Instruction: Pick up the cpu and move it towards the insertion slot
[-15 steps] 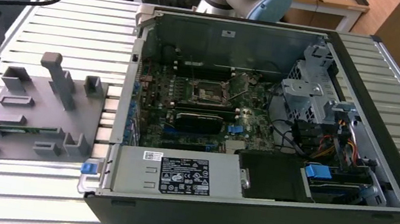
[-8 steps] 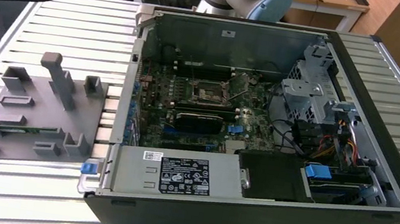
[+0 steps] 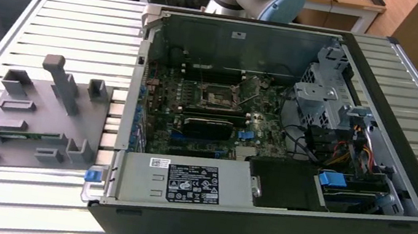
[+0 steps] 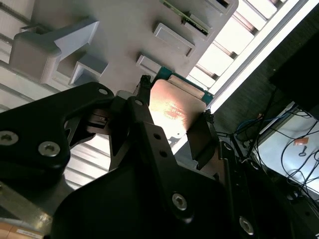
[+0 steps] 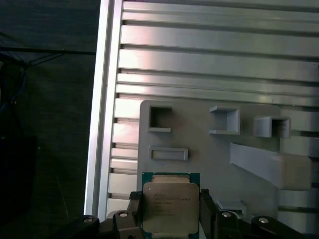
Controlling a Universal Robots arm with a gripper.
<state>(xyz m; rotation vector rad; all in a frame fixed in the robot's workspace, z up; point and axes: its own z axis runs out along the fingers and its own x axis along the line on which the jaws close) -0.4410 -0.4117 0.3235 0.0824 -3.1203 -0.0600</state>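
Pinching the square silver-topped, green-rimmed cpu [image 5: 169, 199] by opposite edges over the grey plastic fixture plate [image 5: 199, 144], black two-finger gripper [image 5: 170, 213] could drop or tilt it if grip's uneven.

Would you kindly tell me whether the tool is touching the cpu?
Touching. In the first wrist view the fingers of the tool sit flush against opposite edges of the cpu, with no gap on either side.
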